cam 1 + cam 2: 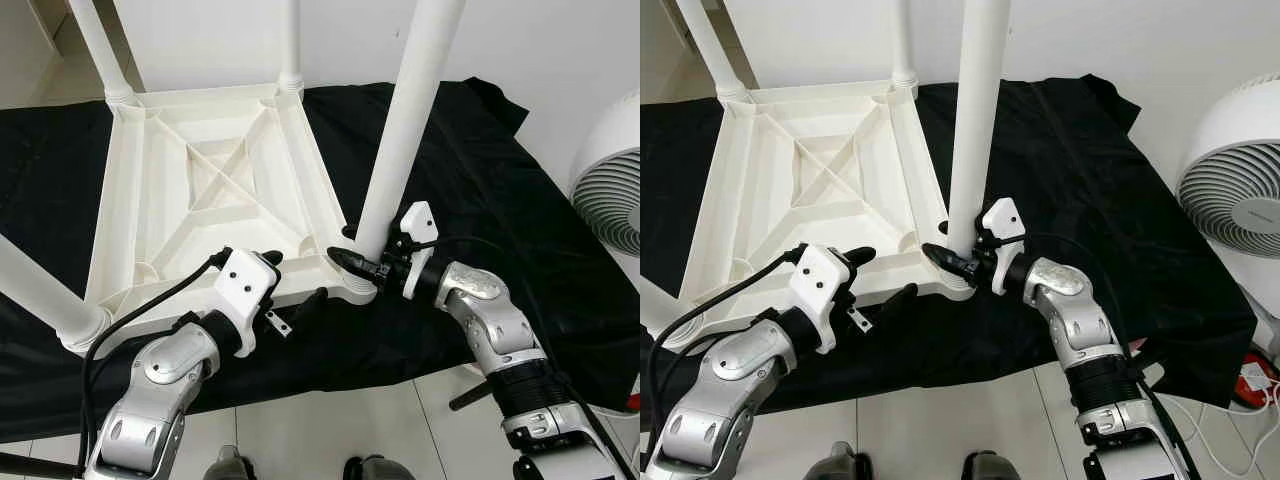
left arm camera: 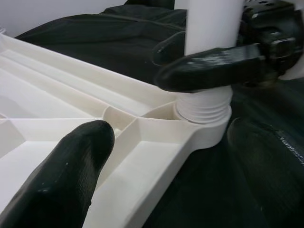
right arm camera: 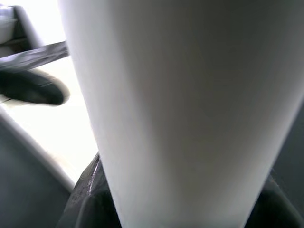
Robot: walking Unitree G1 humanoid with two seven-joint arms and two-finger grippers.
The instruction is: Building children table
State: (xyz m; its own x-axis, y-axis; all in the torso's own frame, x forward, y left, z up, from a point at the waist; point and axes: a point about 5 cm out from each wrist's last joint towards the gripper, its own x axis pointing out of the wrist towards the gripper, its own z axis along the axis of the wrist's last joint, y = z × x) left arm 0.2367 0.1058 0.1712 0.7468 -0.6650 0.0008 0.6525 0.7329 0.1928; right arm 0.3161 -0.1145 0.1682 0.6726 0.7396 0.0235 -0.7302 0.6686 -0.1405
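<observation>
**Upside-down kids' table, both claws working the near corner**

So the white plastic table point(image 1: 215, 190) is flipped belly-up on a black cloth point(image 1: 470, 200), ribbed underside facing the ceiling. Three legs are already standing in their corner sockets: one at the far left point(image 1: 98, 45), one at the far right point(image 1: 291, 40), one at the near left point(image 1: 35, 285) running out of sight. The fourth leg point(image 1: 405, 120) stands upright in the near right corner socket point(image 1: 352, 285), and you can see the threaded collar at its base sitting just above the socket rim in the left wrist view.

The right claw point(image 1: 352, 257) is pinching that leg right down low, just above the socket, one black finger on each side of the tube. The left claw point(image 1: 295, 283) is spread, straddling the table's near edge beside that same corner: one finger point(image 2: 66, 175) lies on top of the frame, the other hangs outside the rim over the cloth. Looks like it's touching the frame, but I can't tell how hard.

Room-wise: the near right corner sits close to the cloth's front edge, with light tile floor point(image 1: 330, 430) right below it. To the right of the table there's a wide stretch of bare cloth, and past that a white fan point(image 1: 1235, 195) stands near the cloth's right edge.
</observation>
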